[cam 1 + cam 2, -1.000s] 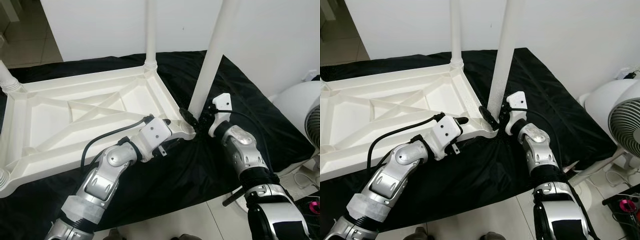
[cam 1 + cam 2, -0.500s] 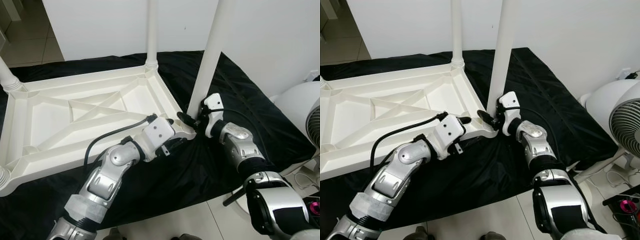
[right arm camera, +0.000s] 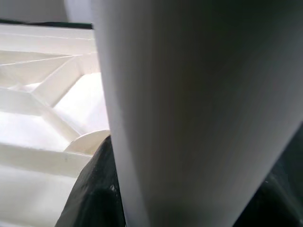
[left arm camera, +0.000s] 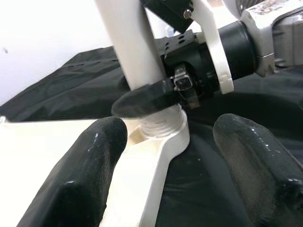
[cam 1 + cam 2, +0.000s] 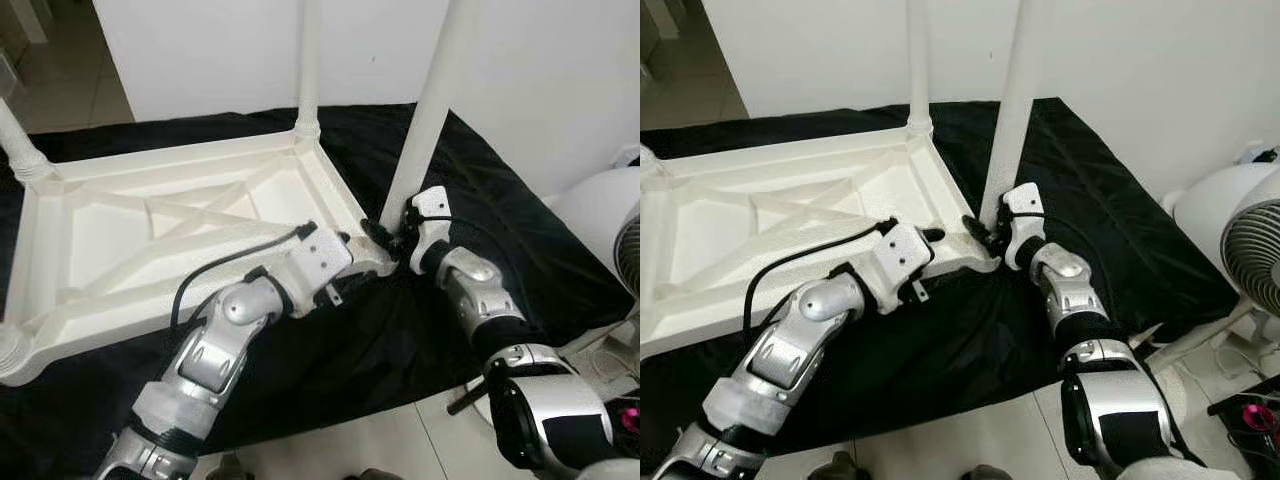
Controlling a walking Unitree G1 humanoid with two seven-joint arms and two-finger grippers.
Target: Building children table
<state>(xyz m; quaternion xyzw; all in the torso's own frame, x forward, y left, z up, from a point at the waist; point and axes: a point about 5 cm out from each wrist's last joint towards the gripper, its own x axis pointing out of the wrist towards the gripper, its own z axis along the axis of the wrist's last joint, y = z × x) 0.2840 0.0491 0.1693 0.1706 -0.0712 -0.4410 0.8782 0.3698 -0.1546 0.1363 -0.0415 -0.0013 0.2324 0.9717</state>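
right gripper (image 5: 385, 232) clasps the table leg (image 5: 425, 120), its top cropped.

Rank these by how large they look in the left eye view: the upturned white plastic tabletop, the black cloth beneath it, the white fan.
1. Black cloth.
2. Upturned white plastic tabletop, nearly as large.
3. White fan, cropped by the frame, so its true size is unsure.

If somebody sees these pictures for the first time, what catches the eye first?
The white table top lies upside down on a black sheet, its legs pointing up. At its near right corner, the right gripper grips the base of one white leg. The left gripper, fingers open, straddles that same corner.
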